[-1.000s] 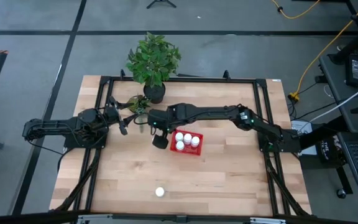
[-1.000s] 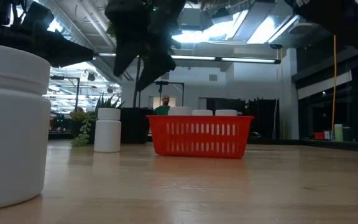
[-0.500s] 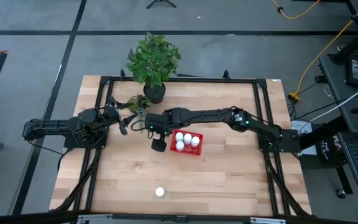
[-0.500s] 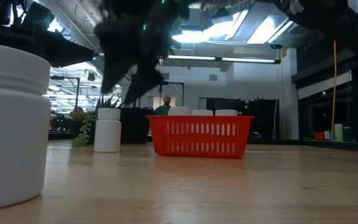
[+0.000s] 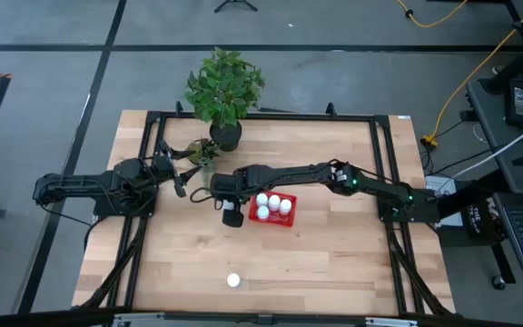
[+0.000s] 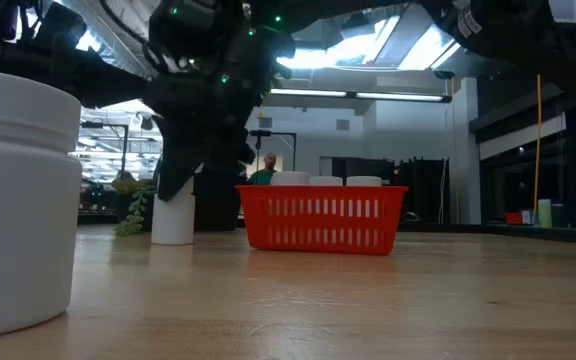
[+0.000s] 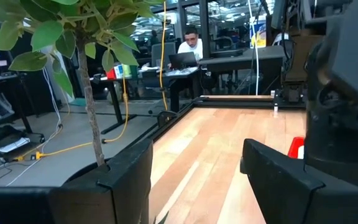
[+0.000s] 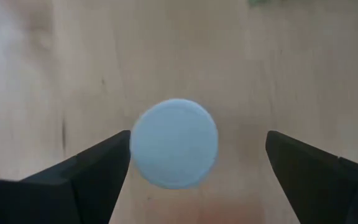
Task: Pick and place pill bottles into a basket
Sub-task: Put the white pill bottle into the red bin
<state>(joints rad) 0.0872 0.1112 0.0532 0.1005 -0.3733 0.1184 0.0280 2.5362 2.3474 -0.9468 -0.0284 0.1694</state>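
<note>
The red basket [image 5: 275,208] stands mid-table with several white pill bottles in it; it also shows in the low view [image 6: 323,220]. One pill bottle [image 8: 174,151] stands upright on the table left of the basket, also seen in the low view [image 6: 173,227]. My right gripper [image 8: 198,146] is open and points down over this bottle, one finger on either side of its cap, apart from it; in the high view the gripper [image 5: 221,191] hides the bottle. Another bottle [image 5: 233,281] stands near the front edge. My left gripper [image 5: 182,184] waits open at the left.
A potted plant [image 5: 224,91] in a black pot stands at the table's far edge, with a small green plant [image 5: 198,153] beside it, between my two grippers. A person sits at a desk [image 7: 191,46] beyond the table. Bare wood lies toward the front and right.
My right gripper has gone down over the bottle standing left of the basket. The bottle and the basket have stayed in place.
</note>
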